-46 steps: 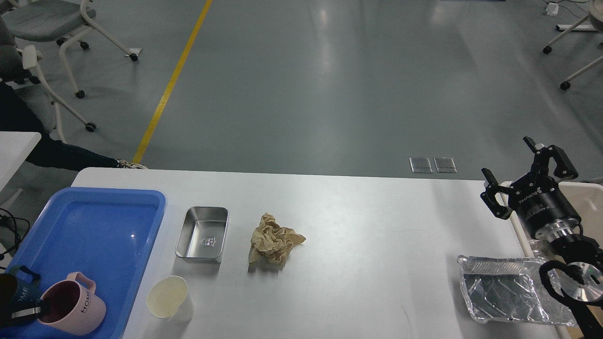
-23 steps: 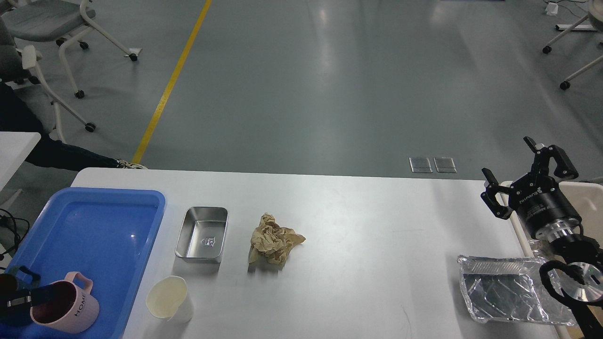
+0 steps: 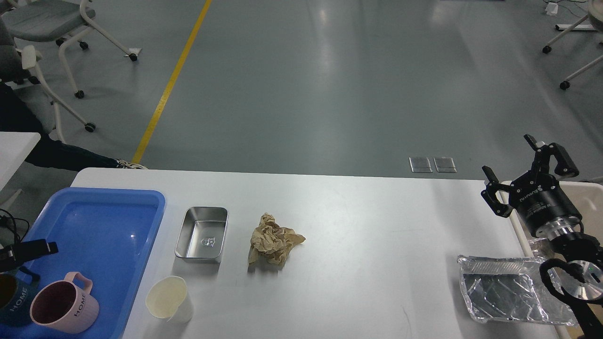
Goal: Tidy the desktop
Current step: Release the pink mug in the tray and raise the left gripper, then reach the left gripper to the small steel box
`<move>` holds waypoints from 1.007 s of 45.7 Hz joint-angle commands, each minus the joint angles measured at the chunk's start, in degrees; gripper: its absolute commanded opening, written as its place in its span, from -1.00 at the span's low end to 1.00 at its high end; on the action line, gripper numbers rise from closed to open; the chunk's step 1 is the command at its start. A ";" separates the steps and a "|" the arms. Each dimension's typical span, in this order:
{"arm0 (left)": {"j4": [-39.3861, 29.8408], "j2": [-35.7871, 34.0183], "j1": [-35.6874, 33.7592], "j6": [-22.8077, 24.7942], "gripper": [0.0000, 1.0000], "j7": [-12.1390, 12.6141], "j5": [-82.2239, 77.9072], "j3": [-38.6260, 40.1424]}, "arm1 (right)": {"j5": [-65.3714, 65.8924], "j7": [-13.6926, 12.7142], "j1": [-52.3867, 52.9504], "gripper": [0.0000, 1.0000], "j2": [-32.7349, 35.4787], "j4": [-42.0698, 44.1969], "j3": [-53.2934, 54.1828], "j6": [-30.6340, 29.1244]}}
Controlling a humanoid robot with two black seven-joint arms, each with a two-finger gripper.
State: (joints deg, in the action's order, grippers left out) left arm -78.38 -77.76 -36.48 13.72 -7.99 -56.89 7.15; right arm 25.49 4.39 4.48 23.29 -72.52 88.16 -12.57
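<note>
The white desktop (image 3: 377, 226) holds a crumpled brown paper ball (image 3: 274, 243) in the middle, a small steel tray (image 3: 202, 234) to its left and a cream cup (image 3: 169, 298) near the front. A clear foil tray (image 3: 504, 292) lies at the front right. My left gripper (image 3: 28, 249) hovers at the left edge above a pink mug (image 3: 61, 306), apart from it; only one finger (image 3: 37, 248) shows. My right gripper (image 3: 508, 154) is open and empty, raised past the desktop's right end.
A blue tray (image 3: 108, 194) on the left holds the pink mug and a dark blue mug (image 3: 12, 301). A beige bin (image 3: 591, 200) stands beside the table at the right, behind my right arm. Chairs stand on the floor beyond.
My left gripper set the pink mug down in the blue tray, let go and rose up and away from it. The right arm has barely moved.
</note>
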 commanded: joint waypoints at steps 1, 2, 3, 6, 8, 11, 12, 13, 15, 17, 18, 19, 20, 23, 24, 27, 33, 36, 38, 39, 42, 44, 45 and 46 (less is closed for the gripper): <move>-0.11 -0.73 -0.08 1.22 0.90 -0.01 0.02 2.60 | 0.00 0.00 -0.17 1.00 0.52 0.01 0.00 0.00; -0.11 -0.73 -0.08 1.40 0.90 -0.01 0.02 2.95 | 0.00 0.00 -0.17 1.00 0.70 0.01 0.00 0.00; -0.19 -0.73 -0.08 1.40 0.90 -0.01 0.02 3.30 | 0.00 0.00 -0.17 1.00 0.87 0.01 0.00 0.00; -0.72 -0.90 -0.17 1.40 0.90 -0.36 0.02 4.71 | 0.00 0.00 -0.26 1.00 1.05 0.01 0.00 0.00; -1.07 -1.34 -0.17 1.31 0.90 -0.88 0.02 6.29 | 0.00 0.00 -0.26 1.00 1.14 0.01 0.00 0.00; -2.12 -1.78 -0.17 0.87 0.90 -2.03 0.02 9.19 | 0.00 0.00 -0.26 1.00 1.31 0.01 0.00 0.00; -2.56 -1.87 -0.17 0.70 0.90 -2.20 0.02 10.15 | 0.00 0.00 -0.26 1.00 1.31 -0.08 0.00 0.00; -3.09 -1.87 -0.17 0.61 0.90 -2.38 0.02 11.12 | 0.00 0.00 -0.26 1.00 1.31 0.01 0.00 0.00; -4.14 -1.87 -0.17 0.52 0.90 -2.38 0.02 12.88 | 0.00 0.00 -0.26 1.00 1.31 -0.08 0.00 0.00; -5.46 -2.22 -0.17 0.43 0.90 -2.38 0.02 14.37 | 0.00 0.00 -0.26 1.00 1.31 -0.08 0.00 0.00; -6.16 -2.48 -0.17 0.43 0.90 -2.29 0.02 15.08 | 0.00 0.00 -0.26 1.00 1.40 -0.08 0.00 0.00; -6.95 -2.92 -0.17 0.43 0.90 -2.29 0.02 15.52 | 0.00 0.00 -0.26 1.00 1.40 -0.08 0.00 0.00; -7.57 -3.45 -0.17 0.26 0.90 -2.29 -0.07 16.05 | 0.00 0.00 -0.26 1.00 1.58 -0.08 0.00 0.00; -9.50 -4.77 -0.26 -1.49 0.90 -2.20 -0.07 17.54 | 0.00 0.00 -0.35 1.00 2.02 -0.08 0.00 0.00; -10.21 -4.95 -0.26 -2.63 0.90 -2.29 -0.07 17.98 | -0.09 0.00 -0.35 1.00 2.10 -0.08 0.00 0.00; -11.97 -5.12 -0.26 -6.76 0.90 -2.20 -0.07 18.25 | -0.09 0.00 -0.44 1.00 2.19 -0.08 0.00 0.00; -17.23 -6.53 0.44 -11.69 0.90 -2.20 -0.07 17.90 | 0.00 0.00 -0.44 1.00 2.37 -0.08 0.00 0.00; -19.70 -8.28 0.45 -11.96 0.90 -2.12 -0.07 17.98 | 0.00 0.00 -0.44 1.00 2.37 -0.08 0.00 0.00; -20.32 -9.08 0.36 -11.96 0.90 -2.20 -0.16 18.07 | 0.00 0.00 -0.52 1.00 2.46 -0.08 -0.09 0.00; -20.41 -9.17 0.27 -11.96 0.90 -2.12 -0.16 18.16 | 0.00 0.00 -0.52 1.00 2.46 -0.08 0.00 0.00; -20.41 -9.60 0.01 -11.96 0.90 -2.03 -0.16 18.07 | 0.00 0.00 -0.52 1.00 2.46 -0.08 0.00 0.00; -20.41 -10.04 0.01 -11.96 0.90 -1.94 -0.07 17.99 | 0.00 0.00 -0.44 1.00 2.46 -0.08 -0.09 0.00; -20.41 -10.22 0.01 -11.87 0.90 -1.94 -0.16 17.98 | 0.00 0.00 -0.44 1.00 2.46 -0.08 -0.09 0.00; -20.41 -10.39 0.01 -11.78 0.90 -1.94 -0.07 17.98 | 0.00 0.00 -0.44 1.00 2.37 -0.08 0.00 0.00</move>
State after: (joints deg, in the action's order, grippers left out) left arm -98.67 -87.27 -36.35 1.79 -10.03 -57.03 25.18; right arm 25.47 4.39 3.97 25.74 -72.60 88.12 -12.57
